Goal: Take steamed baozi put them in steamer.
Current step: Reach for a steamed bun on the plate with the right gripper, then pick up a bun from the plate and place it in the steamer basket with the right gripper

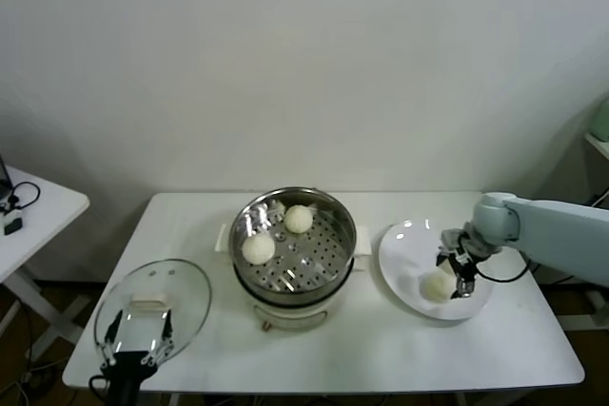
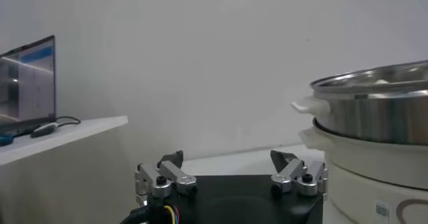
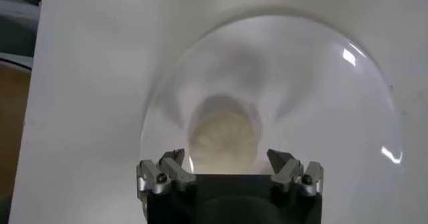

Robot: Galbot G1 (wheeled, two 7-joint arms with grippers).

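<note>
- Head view: the steamer (image 1: 293,252) stands mid-table with two steamed baozi (image 1: 258,248) (image 1: 299,219) on its perforated floor. One more baozi (image 1: 437,285) lies on the white plate (image 1: 407,244), to the steamer's right. The right gripper (image 1: 458,276) hangs directly over that bun, fingers spread, holding nothing. The left gripper (image 1: 140,343) is raised at the table's front left corner, over the glass lid (image 1: 181,287), fingers spread and empty. Only three buns show here; a fourth cannot be found.
- Left wrist view: the left gripper (image 2: 231,178) shows both fingertips apart, with nothing between them. The steamer (image 2: 378,108) rises beside it, cut off by the frame edge; its contents are barely visible over the rim. A laptop (image 2: 27,85) sits on a side table (image 2: 60,132).
- Right wrist view: the right gripper (image 3: 229,172) straddles the baozi (image 3: 224,138) on the plate (image 3: 321,98), jaws wide. The bun's near side is hidden by the gripper body, so contact cannot be judged.
- Risk: the soft, round bun may squash under a hard squeeze, or roll across the smooth plate if the fingers close off-centre.
</note>
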